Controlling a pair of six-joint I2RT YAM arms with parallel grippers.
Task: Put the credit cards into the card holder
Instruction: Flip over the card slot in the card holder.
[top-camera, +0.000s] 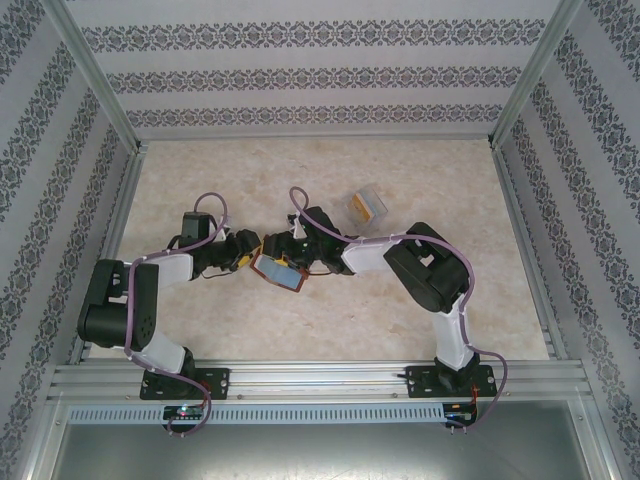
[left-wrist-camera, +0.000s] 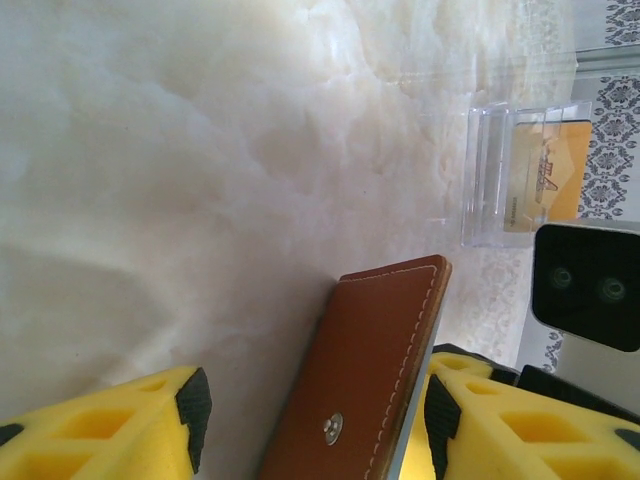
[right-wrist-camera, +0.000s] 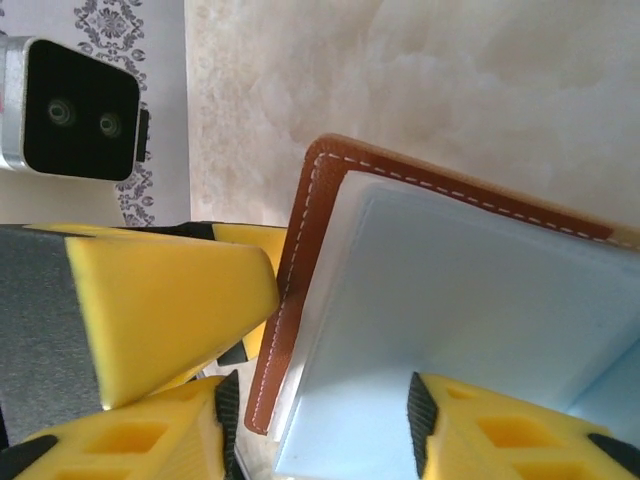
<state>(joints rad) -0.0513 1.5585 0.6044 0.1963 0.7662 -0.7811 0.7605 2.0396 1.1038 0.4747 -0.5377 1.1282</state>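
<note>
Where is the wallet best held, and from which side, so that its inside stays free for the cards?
Probably by the brown outer flap, near its stitched free edge, pinched across its thickness from the left. The wallet is open and tilted: its brown back faces left, its blue-grey inside faces right and up, so a pinch on that rim leaves the inside uncovered.
</note>
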